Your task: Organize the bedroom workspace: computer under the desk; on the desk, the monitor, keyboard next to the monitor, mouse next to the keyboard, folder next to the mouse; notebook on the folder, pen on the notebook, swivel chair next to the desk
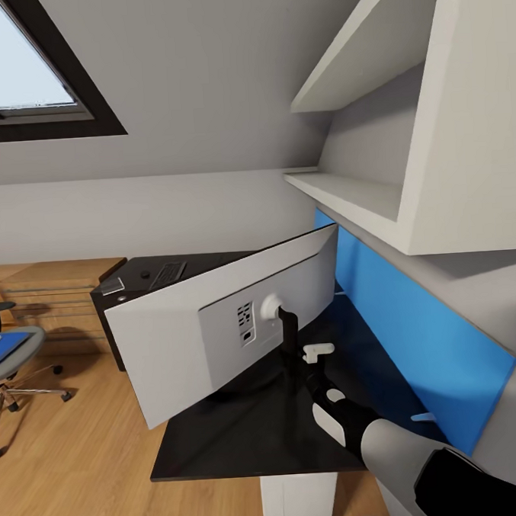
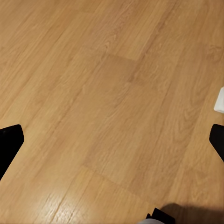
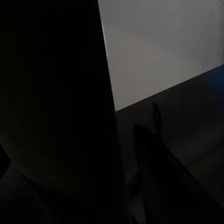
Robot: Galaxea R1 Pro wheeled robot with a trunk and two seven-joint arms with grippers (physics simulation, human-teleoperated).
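right gripper (image 1: 306, 366) at monitor (image 1: 217, 333) stand, grip unclear | left gripper (image 2: 112, 140) spread above floor (image 2: 93, 84) | no legible writing

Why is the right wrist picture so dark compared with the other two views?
Right wrist view: the camera sits close against the monitor, so its black stand blocks most of the frame, leaving one pale wedge. Head view: evenly lit, the skylight bright, a soft shadow on the desk under the screen. Left wrist view: warm, even light on the wood floor, slightly soft.
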